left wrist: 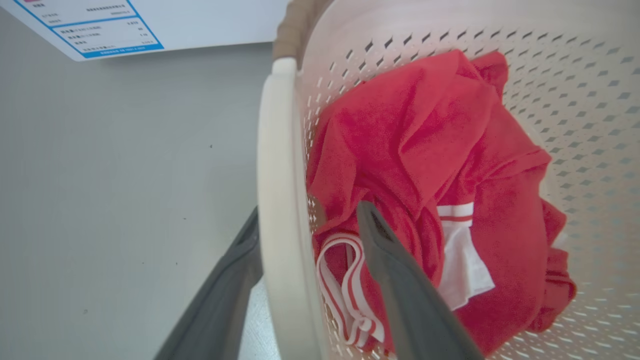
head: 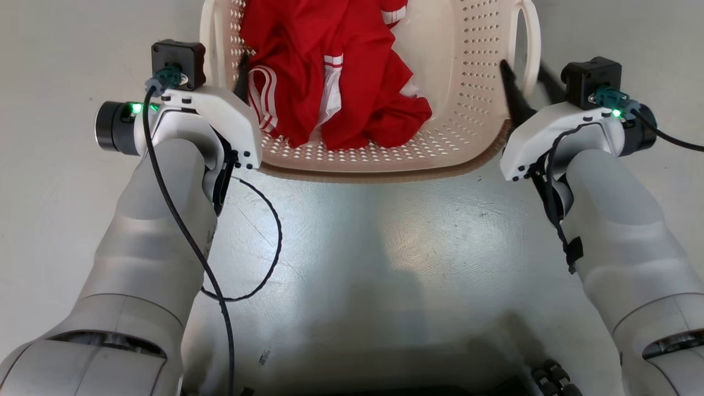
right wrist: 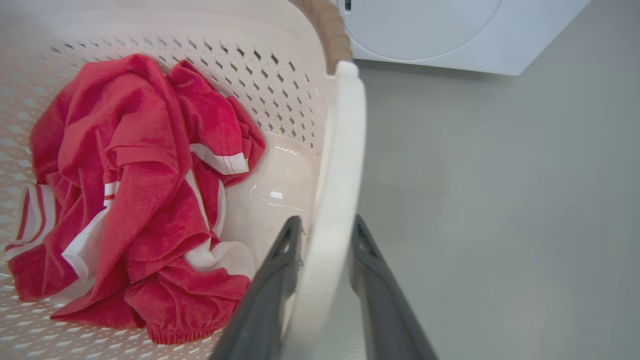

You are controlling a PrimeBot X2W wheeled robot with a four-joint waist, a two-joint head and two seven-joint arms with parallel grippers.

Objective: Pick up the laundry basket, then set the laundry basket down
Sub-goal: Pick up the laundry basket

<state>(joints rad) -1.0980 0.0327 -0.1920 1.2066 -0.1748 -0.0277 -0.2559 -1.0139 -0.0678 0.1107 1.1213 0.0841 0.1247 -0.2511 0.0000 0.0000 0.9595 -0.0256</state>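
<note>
Two dark-fingered pincers flank the laundry basket (head: 456,82), which sits on the pale floor (head: 357,247) just beyond the robot's base, with a crumpled red garment (head: 341,82) lying inside toward its left half. Each arm reaches to its own side because the basket is wide and is meant to be carried by its two loop handles. The left gripper (left wrist: 310,210) stands open astride the left handle (left wrist: 277,200), one finger outside over the floor and the other inside the basket above the red cloth, with clear space on the inner side, so it has hold of nothing yet. The right gripper (right wrist: 326,220) straddles the right handle (right wrist: 335,175) far more narrowly, a finger close against each face; whether it is truly pinching the loop I cannot tell. Beyond the basket's far right corner stands a white washing machine (right wrist: 425,30). As I judge it, the lift has not begun, and both sides need a firm, even hold first or the basket will tip.
</note>
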